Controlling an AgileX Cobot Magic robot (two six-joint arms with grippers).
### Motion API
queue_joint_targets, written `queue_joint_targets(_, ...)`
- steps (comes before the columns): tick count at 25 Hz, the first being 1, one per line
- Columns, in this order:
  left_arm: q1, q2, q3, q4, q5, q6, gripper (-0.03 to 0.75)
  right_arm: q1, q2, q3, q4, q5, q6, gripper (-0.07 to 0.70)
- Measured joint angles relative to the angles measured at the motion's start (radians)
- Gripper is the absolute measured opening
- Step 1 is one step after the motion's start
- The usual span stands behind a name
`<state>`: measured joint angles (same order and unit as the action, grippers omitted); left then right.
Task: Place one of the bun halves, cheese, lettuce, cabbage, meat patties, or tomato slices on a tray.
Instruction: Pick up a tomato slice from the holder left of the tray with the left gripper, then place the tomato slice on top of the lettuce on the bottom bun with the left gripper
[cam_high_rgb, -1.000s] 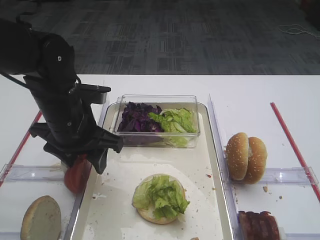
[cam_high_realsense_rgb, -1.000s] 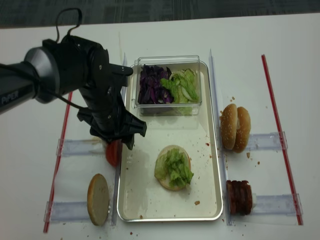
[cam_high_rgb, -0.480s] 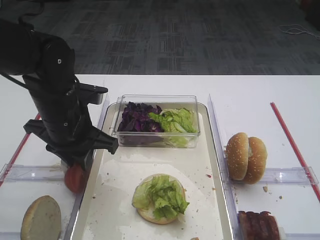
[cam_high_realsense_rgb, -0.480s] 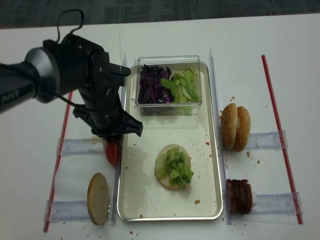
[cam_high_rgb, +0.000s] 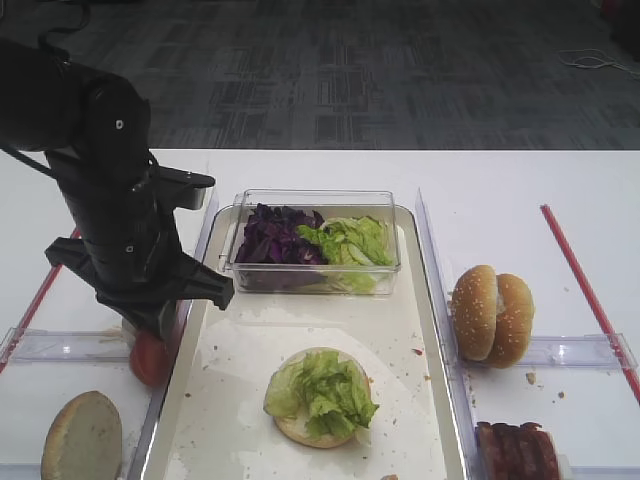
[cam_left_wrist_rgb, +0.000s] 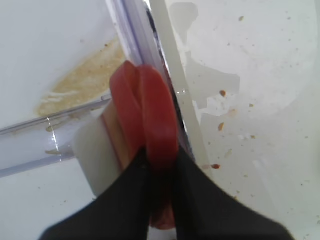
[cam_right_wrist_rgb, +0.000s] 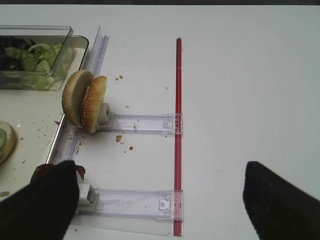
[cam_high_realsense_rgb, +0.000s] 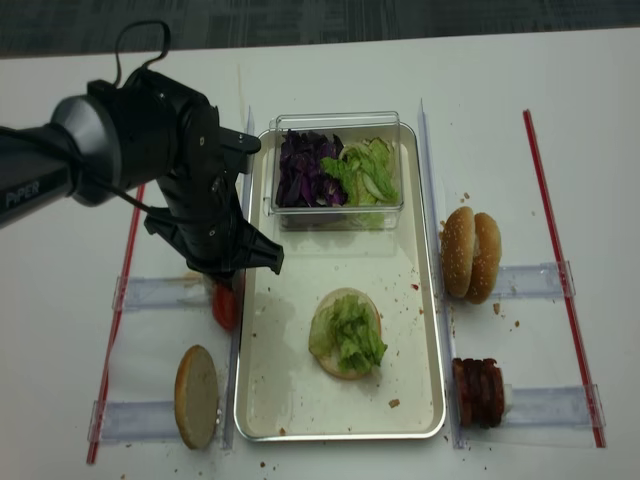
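Two tomato slices (cam_left_wrist_rgb: 131, 107) stand on edge in a clear holder just left of the tray (cam_high_rgb: 240, 385). My left gripper (cam_left_wrist_rgb: 160, 170) is shut on the right-hand tomato slice (cam_left_wrist_rgb: 157, 122), also red below the gripper (cam_high_rgb: 150, 325) from above (cam_high_rgb: 150, 358) (cam_high_realsense_rgb: 225, 308). A bun half (cam_high_rgb: 300, 425) topped with lettuce (cam_high_rgb: 322, 390) lies on the tray. My right gripper (cam_right_wrist_rgb: 160, 200) hangs open over bare table with nothing between its fingers. More bun halves (cam_high_rgb: 492, 315) and meat patties (cam_high_rgb: 516, 450) sit right of the tray. Cheese is out of view.
A clear tub (cam_high_rgb: 315, 197) at the tray's far end holds purple cabbage (cam_high_rgb: 275, 235) and lettuce (cam_high_rgb: 352, 240). Another bun half (cam_high_rgb: 82, 437) lies front left. Clear plastic holders (cam_right_wrist_rgb: 145, 122) and red strips (cam_right_wrist_rgb: 177, 100) lie on the white table.
The left gripper's jaws have closed from wide open onto the tomato slice, and the gripper has sunk slightly and shifted left over the holder. Nothing else has moved.
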<state>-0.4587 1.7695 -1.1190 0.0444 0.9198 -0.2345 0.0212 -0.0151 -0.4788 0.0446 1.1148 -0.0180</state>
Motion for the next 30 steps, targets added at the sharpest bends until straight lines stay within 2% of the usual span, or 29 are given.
queue_joint_targets(7,0.0,-0.038,-0.031,0.0,0.027,0.0,0.099,0.0,0.0,0.0,0.0,0.0,0.0,0.689)
queue_joint_targets(13,0.0,-0.092,-0.065,0.0,0.08,0.0,0.099,0.0,0.0,0.0,0.0,0.0,0.0,0.689)
queue_joint_targets(19,-0.006,-0.123,-0.069,-0.01,0.11,0.011,0.099,0.0,0.0,0.0,0.0,0.0,0.0,0.689)
queue_joint_targets(22,-0.029,-0.125,-0.069,-0.089,0.112,0.068,0.098,0.0,0.0,0.0,0.0,0.0,0.0,0.689)
queue_joint_targets(30,-0.113,-0.125,-0.069,-0.495,0.112,0.347,0.098,0.0,0.0,0.0,0.0,0.0,0.004,0.689)
